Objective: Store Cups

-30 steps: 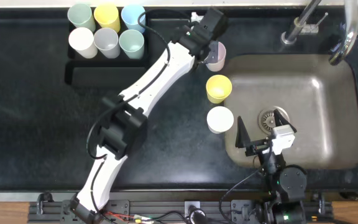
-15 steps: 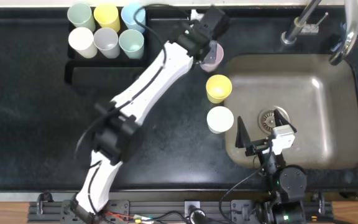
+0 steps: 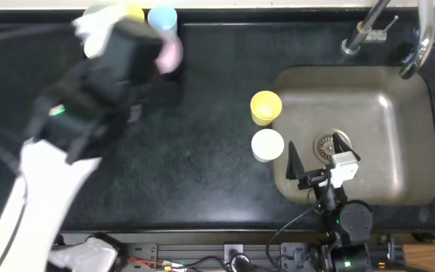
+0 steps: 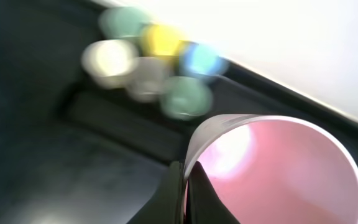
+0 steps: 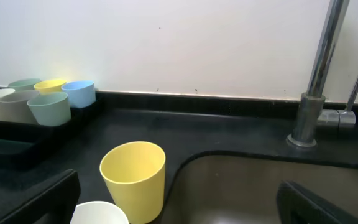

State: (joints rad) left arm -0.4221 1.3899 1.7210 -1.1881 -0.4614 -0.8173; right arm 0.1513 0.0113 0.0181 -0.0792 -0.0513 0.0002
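The left end effector (image 4: 185, 184) is closed on the rim of one pink cup (image 4: 278, 168) and holds it in the air near the black tray (image 4: 120, 124), where six cups (image 4: 146, 78) stand together. Two more, one yellow cup (image 5: 133, 174) and one white cup (image 5: 98, 213), stand on the desk (image 3: 202, 151) just beside the sink (image 3: 384, 113). The right end effector (image 3: 302, 172) is open near the sink's edge.

The left arm (image 3: 66, 128) is smeared by motion blur in the top view, while soft glare is seen on the steel sink (image 3: 399, 151). In the left wrist view the stored cups (image 4: 148, 68) are thrown out of focus and the wall (image 4: 291, 37) is blown out white; the right wrist view is evenly lit.
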